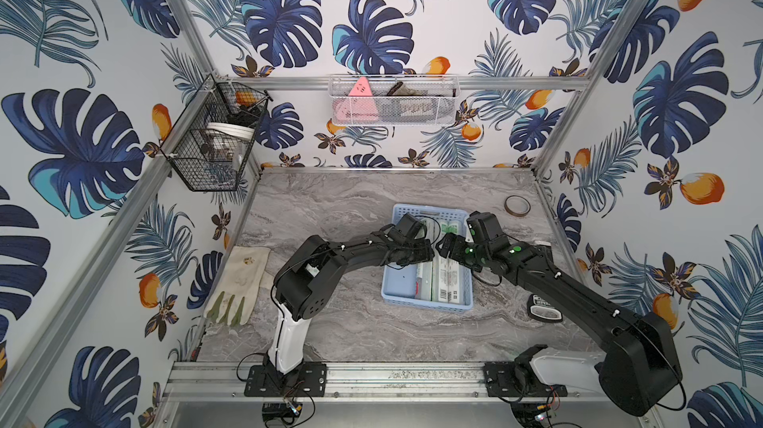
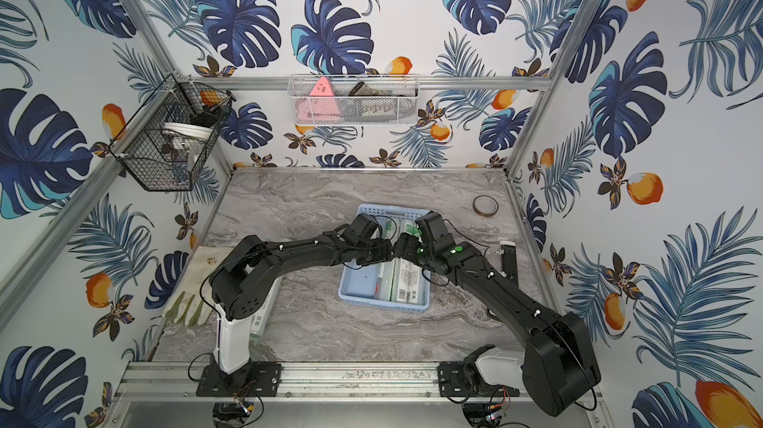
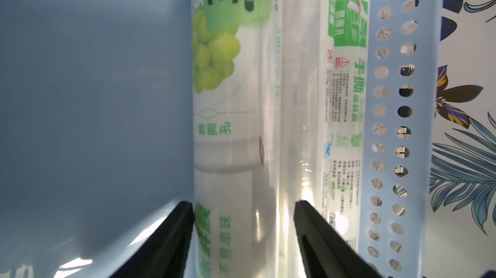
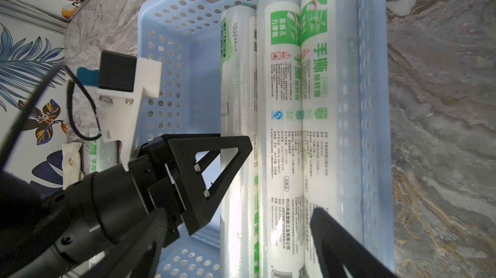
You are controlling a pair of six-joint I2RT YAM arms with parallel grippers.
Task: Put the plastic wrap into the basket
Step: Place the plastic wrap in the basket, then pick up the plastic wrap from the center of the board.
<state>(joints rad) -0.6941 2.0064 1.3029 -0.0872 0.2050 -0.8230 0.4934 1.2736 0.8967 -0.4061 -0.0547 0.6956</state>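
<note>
Lying side by side in blue basket [image 1: 425, 308]: three plastic-wrap rolls [image 4: 279, 118], packed along one long wall. Outside basket, on table by glove [image 1: 237, 285]: fourth roll [image 4: 103, 153]. Straddling innermost roll: left claw [image 3: 243, 207], fingers apart, loose. Above rolls: right claw [image 1: 444, 245], spread wide, holding nothing. Black wire basket [image 1: 206, 157] holds white-lidded jar [image 1: 229, 130]; white mesh basket [image 1: 392, 116] holds pink item [image 1: 360, 89].

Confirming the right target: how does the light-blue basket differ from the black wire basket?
The light-blue basket is perforated plastic, while the black wire basket is open wire mesh. The blue one sits on the tabletop, and the black one hangs on the frame. The blue one holds plastic wrap rolls, and the black one holds odds and ends. Both are rectangular and open-topped.
</note>
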